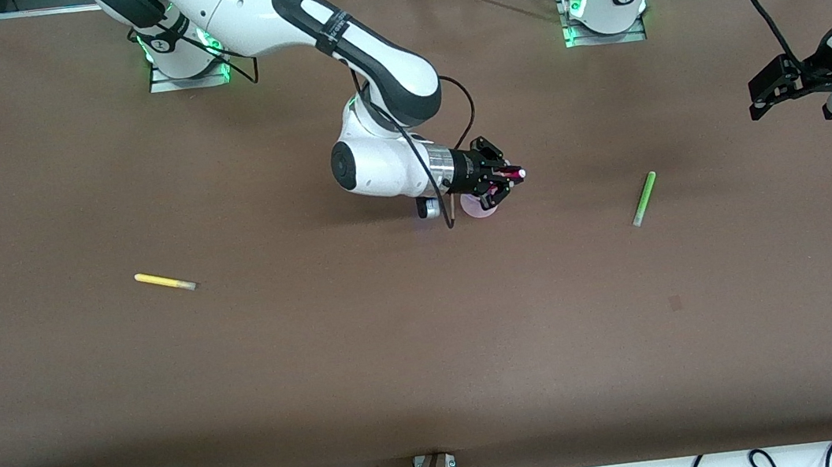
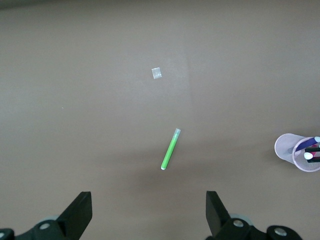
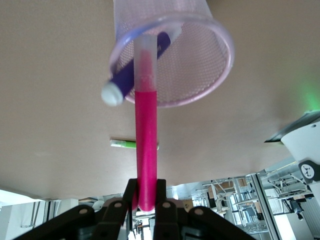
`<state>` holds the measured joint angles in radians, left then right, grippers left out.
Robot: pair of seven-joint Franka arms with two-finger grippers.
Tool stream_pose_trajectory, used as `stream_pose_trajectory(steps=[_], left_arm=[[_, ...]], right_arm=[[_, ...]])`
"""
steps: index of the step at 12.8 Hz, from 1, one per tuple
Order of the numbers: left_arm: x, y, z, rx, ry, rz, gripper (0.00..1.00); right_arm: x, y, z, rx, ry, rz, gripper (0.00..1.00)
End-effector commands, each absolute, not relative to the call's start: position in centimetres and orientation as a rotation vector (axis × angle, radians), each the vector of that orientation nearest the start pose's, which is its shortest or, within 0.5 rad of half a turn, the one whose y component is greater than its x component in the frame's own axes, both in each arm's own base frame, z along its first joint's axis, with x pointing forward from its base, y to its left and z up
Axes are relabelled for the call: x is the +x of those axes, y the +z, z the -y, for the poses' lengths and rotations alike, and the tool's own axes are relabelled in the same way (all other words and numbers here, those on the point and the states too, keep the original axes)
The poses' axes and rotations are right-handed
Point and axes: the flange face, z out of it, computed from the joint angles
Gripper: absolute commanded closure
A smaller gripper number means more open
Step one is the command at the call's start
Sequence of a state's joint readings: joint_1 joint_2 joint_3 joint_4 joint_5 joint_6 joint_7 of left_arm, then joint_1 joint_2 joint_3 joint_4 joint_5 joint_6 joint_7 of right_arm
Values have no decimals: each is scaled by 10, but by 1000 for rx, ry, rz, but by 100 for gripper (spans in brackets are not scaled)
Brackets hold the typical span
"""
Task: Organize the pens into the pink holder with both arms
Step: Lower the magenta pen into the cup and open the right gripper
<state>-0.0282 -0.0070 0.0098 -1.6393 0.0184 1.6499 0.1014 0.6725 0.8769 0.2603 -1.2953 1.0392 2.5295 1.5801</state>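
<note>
**Now: pink pen going into holder, 2 pens left on table**

Right gripper [image 1: 506, 179] is clenched on the pink pen [image 3: 146, 130], hanging over the holder [image 3: 200, 75] at mid-table; the pen's pale end sits just inside the rim. Purple pen [image 3: 131, 70] already leans in the holder. Left gripper [image 2: 149, 212] hangs released over the left arm's end of the table, waiting, near the green pen [image 1: 643, 198]. Yellow pen [image 1: 165, 282] lies toward the right arm's end.

Next, by my judgement: right lets go with the pen steep enough to slide in; left then descends on green.
</note>
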Motion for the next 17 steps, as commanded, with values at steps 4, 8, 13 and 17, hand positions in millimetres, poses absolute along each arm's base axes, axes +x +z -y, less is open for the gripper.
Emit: stream_pose_trajectory(steps=[4, 8, 13, 17], left_arm=[[562, 609, 6, -3137, -43, -173, 0], [562, 609, 6, -3137, -43, -173, 0], [562, 609, 6, -3137, -43, -173, 0], [563, 609, 3, -3139, -41, -166, 0]], right_arm=[[520, 252, -584, -1690, 974, -1651, 60], [523, 262, -584, -1698, 963, -1625, 36], [531, 286, -578, -1735, 936, -1579, 18], [535, 319, -570, -2004, 764, -1420, 1]])
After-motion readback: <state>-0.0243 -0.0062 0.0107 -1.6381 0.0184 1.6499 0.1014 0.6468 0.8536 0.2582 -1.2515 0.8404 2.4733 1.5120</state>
